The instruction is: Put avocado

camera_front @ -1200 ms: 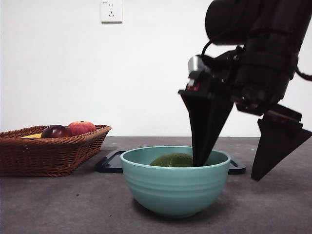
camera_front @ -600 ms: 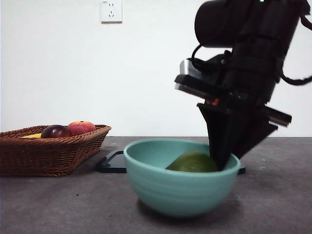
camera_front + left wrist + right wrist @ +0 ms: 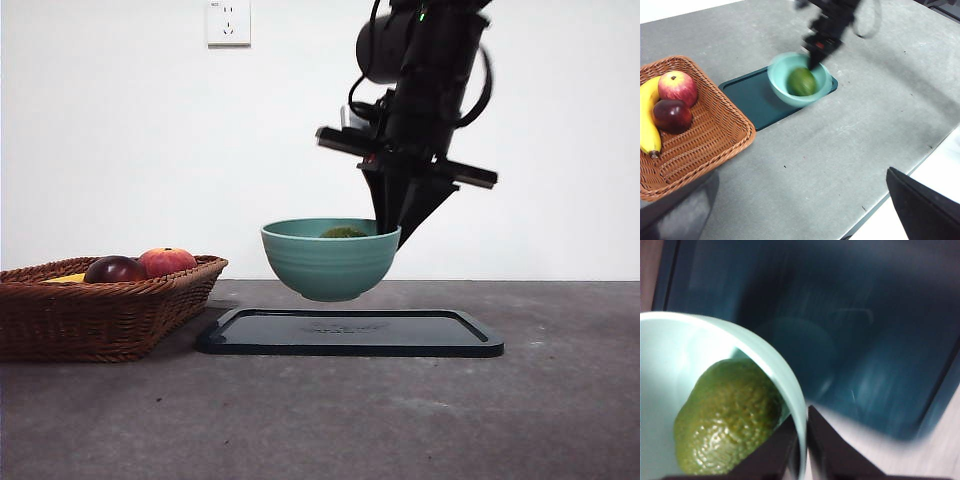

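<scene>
Right pincer [image 3: 392, 225] is pinching the rim of a pale teal ceramic bowl [image 3: 330, 260] in the front view, one black jaw inside and one outside, and the bowl hangs in the air above a flat dark teal rectangular tray [image 3: 350, 332] without touching it. You can just see the top of the dull olive-green avocado [image 3: 343, 233] poking over the rim, so it's sitting inside the bowl. Off to the side there's a brown woven wicker basket [image 3: 100, 315] on the grey tabletop [image 3: 400, 420], with a dark maroon fruit [image 3: 114, 269] and a red-orange apple-like fruit [image 3: 167, 261] showing over its edge. White wall socket [image 3: 228, 22] up on the wall behind.

Left wrist view looks across the whole scene from well apart: bowl [image 3: 799, 80] with the avocado [image 3: 802, 82] in it over one end of the tray [image 3: 757, 100], the other arm's pincer [image 3: 812, 62] blurry at its rim. The basket [image 3: 695, 145] also holds a yellow banana [image 3: 647, 125] next to the two round fruits. Left pincer [image 3: 805, 220] has its jaws spread wide, holding nothing.

Right wrist view is close up: the jaws are clamped on the thin bowl wall [image 3: 785, 385], the bumpy-skinned avocado [image 3: 727, 417] lies right beside them inside, and the tray [image 3: 865, 330] is a blur below.
</scene>
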Tool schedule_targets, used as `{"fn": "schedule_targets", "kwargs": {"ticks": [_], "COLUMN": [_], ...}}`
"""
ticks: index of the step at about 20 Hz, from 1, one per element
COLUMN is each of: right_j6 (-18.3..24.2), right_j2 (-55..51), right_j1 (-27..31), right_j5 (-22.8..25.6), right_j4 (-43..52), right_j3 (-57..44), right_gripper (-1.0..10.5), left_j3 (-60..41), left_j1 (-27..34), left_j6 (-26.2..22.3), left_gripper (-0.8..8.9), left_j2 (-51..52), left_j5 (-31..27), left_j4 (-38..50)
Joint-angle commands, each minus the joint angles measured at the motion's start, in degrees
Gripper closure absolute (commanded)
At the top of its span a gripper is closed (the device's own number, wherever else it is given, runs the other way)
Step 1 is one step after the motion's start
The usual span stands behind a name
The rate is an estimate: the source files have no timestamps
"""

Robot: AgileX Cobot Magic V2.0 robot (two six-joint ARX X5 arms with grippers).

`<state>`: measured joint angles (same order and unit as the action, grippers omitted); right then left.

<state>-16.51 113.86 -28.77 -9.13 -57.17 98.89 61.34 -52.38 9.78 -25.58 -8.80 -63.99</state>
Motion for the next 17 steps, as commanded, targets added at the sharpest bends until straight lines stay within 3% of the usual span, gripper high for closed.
{"fn": "schedule_targets", "kwargs": {"ticks": [1, 9, 12, 17], "right_j6": [0.5, 0.4, 0.5, 1.7], "right_j2": [5.9, 13.0, 13.0, 9.6], "right_j1": [0.9, 3.0, 3.0, 4.0], "right_j5": [-0.4, -0.4, -0.1, 0.5], "right_j4": [-0.3, -0.4, -0.3, -4.0], "right_j3": [6.8, 9.6, 9.6, 15.4], "right_gripper": [9.4, 9.2, 7.8, 4.6], "left_j3": [0.5, 0.5, 0.5, 0.5], "left_j1": [-0.5, -0.5, -0.5, -0.5], "left_j6": [0.2, 0.1, 0.2, 0.2], "left_gripper": [2.53, 2.53, 2.53, 2.53], "left_j2": [-0.2, -0.2, -0.2, -0.2], "left_j5": [-0.1, -0.1, -0.1, -0.1], "left_j4": [0.9, 1.0, 1.0, 0.9]}}
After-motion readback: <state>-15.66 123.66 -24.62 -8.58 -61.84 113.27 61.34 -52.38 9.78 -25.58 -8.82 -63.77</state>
